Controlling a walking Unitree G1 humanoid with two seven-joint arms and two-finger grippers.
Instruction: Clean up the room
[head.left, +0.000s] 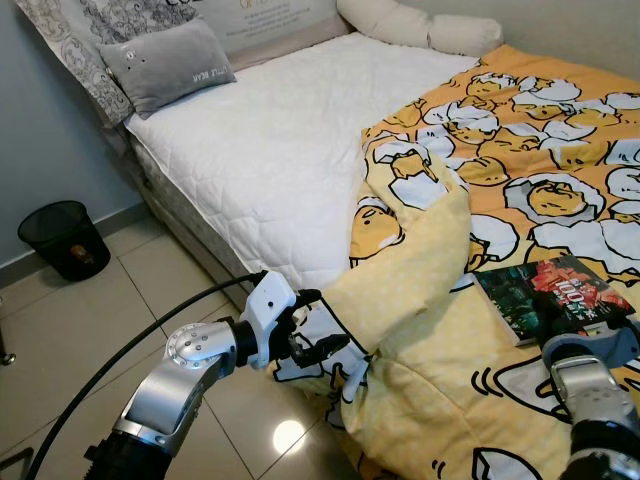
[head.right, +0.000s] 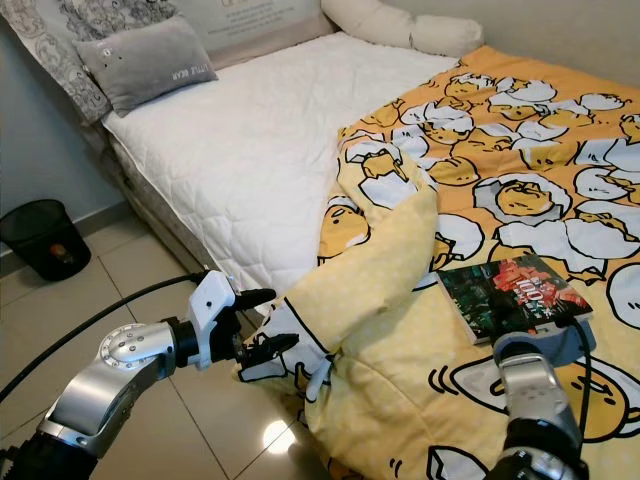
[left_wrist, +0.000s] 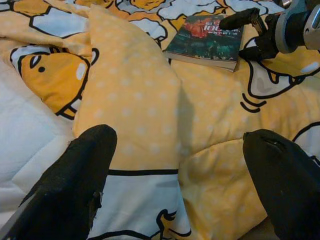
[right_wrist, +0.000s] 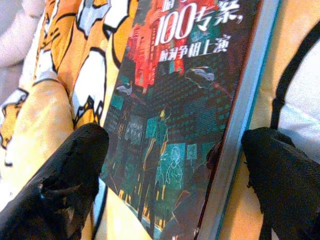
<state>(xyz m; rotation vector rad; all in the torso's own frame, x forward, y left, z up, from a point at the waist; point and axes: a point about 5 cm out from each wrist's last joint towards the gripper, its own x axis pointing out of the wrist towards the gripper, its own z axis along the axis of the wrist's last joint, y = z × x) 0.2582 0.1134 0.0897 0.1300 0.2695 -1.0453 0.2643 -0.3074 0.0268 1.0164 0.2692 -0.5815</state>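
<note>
Left hand (head.left: 322, 347) reaches to the folded corner of the yellow blanket (head.left: 420, 300) at the bed's (head.left: 270, 150) edge, fingers spread, released. Right hand (right_wrist: 170, 185) hovers spread over the book (head.left: 553, 293) lying on the blanket, not gripping.

The bed (head.left: 270, 150) carried a white quilted mattress cover. A grey pillow (head.left: 170, 62) lay at its head, a cream bolster (head.left: 420, 25) beside that pillow. A yellow cartoon duvet (head.left: 520, 180) covered the bed's right side and spilled over its edge. A book (head.left: 552, 292) lay on the duvet.
</note>
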